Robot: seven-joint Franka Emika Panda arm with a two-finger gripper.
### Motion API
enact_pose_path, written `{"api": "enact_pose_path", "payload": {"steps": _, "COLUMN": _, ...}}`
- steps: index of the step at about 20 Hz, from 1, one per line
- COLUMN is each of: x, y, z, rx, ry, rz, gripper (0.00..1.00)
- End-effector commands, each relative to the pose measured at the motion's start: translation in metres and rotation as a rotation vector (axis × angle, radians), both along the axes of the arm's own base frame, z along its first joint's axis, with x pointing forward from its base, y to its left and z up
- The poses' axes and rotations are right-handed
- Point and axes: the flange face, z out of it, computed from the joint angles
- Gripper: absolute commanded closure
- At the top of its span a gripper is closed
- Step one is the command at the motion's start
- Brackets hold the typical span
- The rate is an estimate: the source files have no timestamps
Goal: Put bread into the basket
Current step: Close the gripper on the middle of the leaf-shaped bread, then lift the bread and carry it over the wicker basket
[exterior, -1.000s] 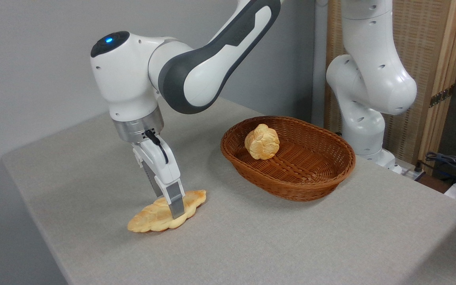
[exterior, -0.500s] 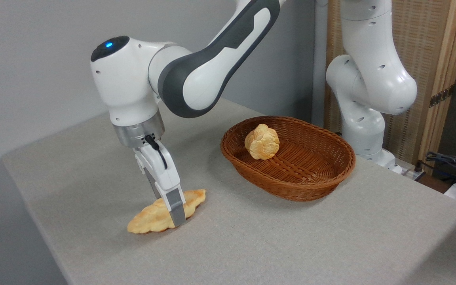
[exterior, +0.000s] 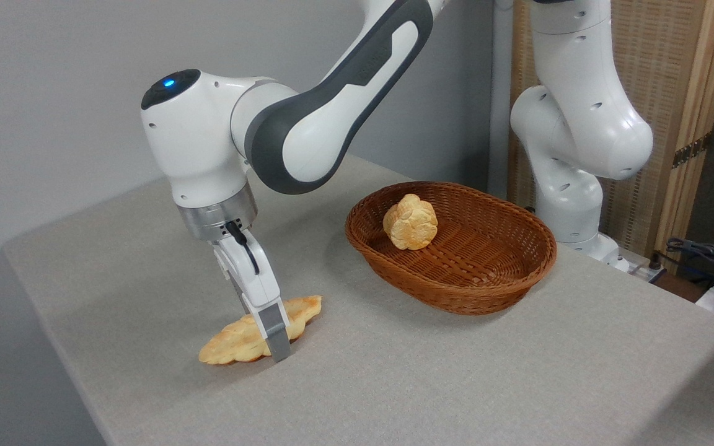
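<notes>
The bread (exterior: 239, 337), a long golden braided loaf, lies on the grey table (exterior: 394, 384) at the front left. My gripper (exterior: 273, 347) is down over its middle. The near finger (exterior: 276, 337) stands in front of the loaf's near edge with its tip at the table. The far finger is hidden behind the loaf, so the fingers straddle it and look open. The loaf sits slightly tilted, right tip raised. The reddish-brown wicker basket (exterior: 456, 297) stands to the right, apart from the gripper.
A small round knobbly roll (exterior: 410, 222) lies in the basket's left end. The arm's white base (exterior: 571, 155) rises behind the basket at the table's back right. Cables (exterior: 710, 254) lie at the far right. The table's left edge is close to the loaf.
The gripper has come down: the near fingertip moved from on top of the loaf to the table at its near edge. The loaf has tipped slightly.
</notes>
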Motion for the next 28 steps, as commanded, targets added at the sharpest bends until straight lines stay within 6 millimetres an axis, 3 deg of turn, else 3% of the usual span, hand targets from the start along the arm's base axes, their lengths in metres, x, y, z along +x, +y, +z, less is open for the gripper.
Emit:
{"api": "enact_pose_path", "payload": {"steps": 1, "x": 0.004, "y": 0.003, "z": 0.002, "rx": 0.002, "ry": -0.022, "rz": -0.015, "gripper": 0.66}}
{"api": "enact_pose_path", "payload": {"steps": 18, "x": 0.003, "y": 0.001, "z": 0.011, "rx": 0.001, "ry": -0.035, "rz": -0.023, "gripper": 0.63}}
{"api": "enact_pose_path", "payload": {"steps": 22, "x": -0.008, "y": 0.0, "z": 0.066, "rx": -0.018, "ry": -0.118, "rz": -0.018, "gripper": 0.61}}
{"api": "enact_pose_path", "payload": {"steps": 28, "x": -0.041, "y": 0.006, "z": 0.118, "rx": -0.058, "ry": -0.081, "rz": 0.006, "gripper": 0.55}}
